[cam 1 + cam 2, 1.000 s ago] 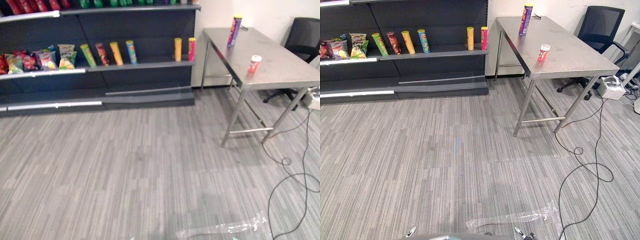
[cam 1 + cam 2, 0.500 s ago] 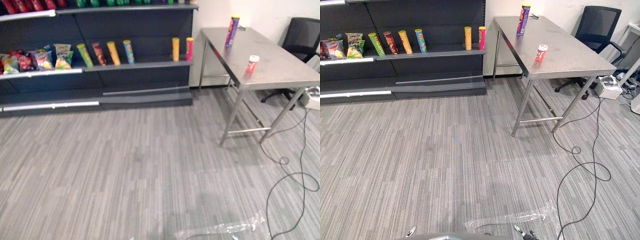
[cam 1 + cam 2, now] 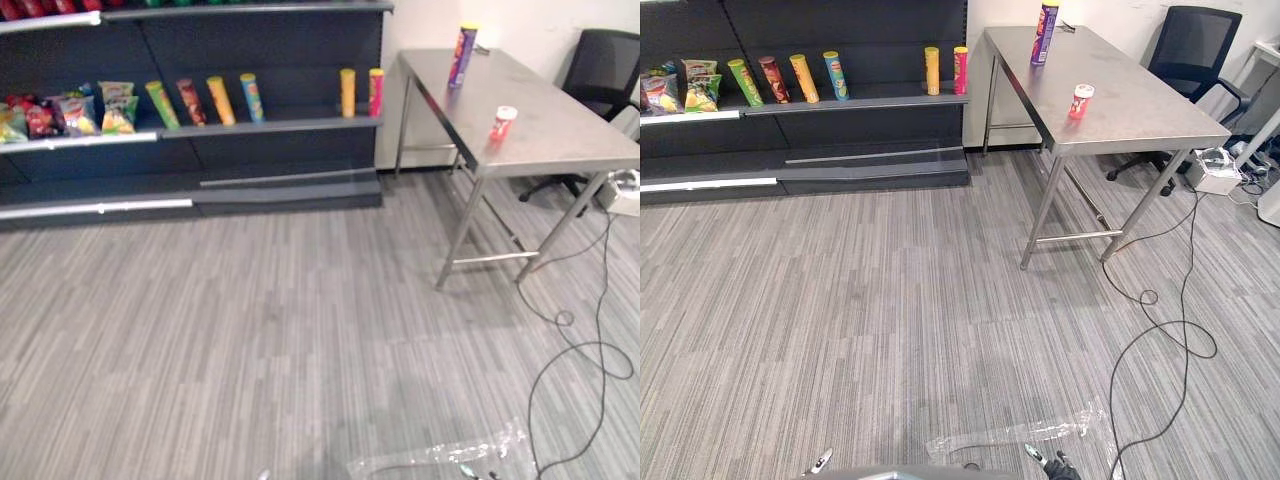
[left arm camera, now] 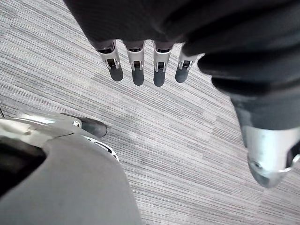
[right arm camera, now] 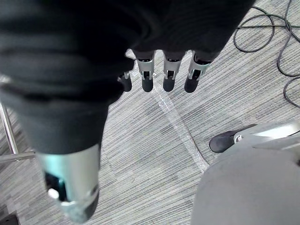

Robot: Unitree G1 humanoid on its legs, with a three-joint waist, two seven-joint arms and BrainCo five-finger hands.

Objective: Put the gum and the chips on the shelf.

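**Stock at the table, both hands empty, walk-up not finished**

Change since the earlier frames: the whole head view has shifted a little, so the camera has moved. The items on table and shelf stand as they stood.

1. Left hand (image 4: 137,63): hangs over the carpet, fingers straight and relaxed, holding nothing.
2. Right hand (image 5: 168,70): the same, fingers straight and pointing at the floor, holding nothing.
3. Clear plastic strip (image 3: 445,458): lies flat on the carpet, nearest the robot.
4. Steel table (image 3: 1160,118): ahead and to the right, well apart from both hands, one long edge turned toward the shelf.
5. Gum (image 3: 1078,101): a small red-and-white tub standing upright toward the near end of the table, closer to that shelf-side long edge.
6. Chips (image 3: 1045,33): a tall purple can standing upright by the table's far end on the same side, well beyond the gum.
7. Shelf (image 3: 270,128): ahead and to the left, its right end near the table's far corner. A row of cans (image 3: 215,100) is on the middle board and snack bags (image 3: 70,112) lie further left.

Judgement: both items lie forward and right, so the right hand is the nearer one, with the gum first in reach. Both long axes are vertical, which suits a grasp from the side.
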